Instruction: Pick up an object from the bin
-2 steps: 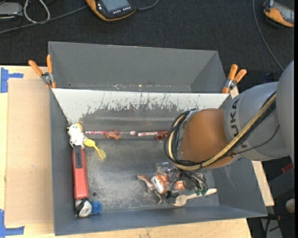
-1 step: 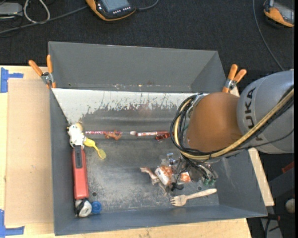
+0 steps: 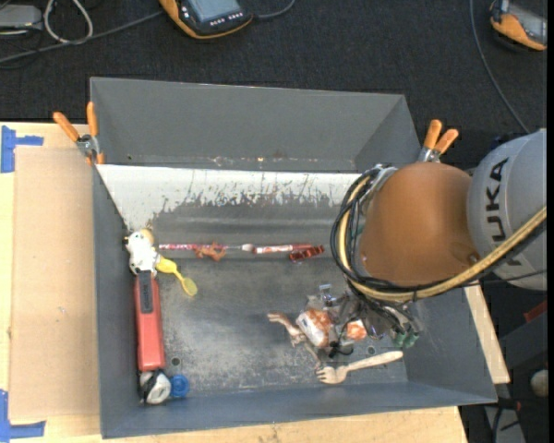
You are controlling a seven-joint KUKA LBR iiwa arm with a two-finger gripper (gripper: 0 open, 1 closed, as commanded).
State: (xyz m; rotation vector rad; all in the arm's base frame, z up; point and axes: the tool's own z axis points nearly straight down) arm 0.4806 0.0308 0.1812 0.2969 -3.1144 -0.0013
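Hand [image 3: 346,326] low in bin's [image 3: 231,340] near-right corner | over small orange-white heap [image 3: 314,325], wooden fork [image 3: 362,365] just nearer | grip: cannot tell

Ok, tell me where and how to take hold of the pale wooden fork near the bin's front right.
Grip the wooden fork by the middle of its slim handle, from straight above, closing across its width. It lies flat, prongs pointing left, and the heap crowds its far side, so the handle is probably freest.
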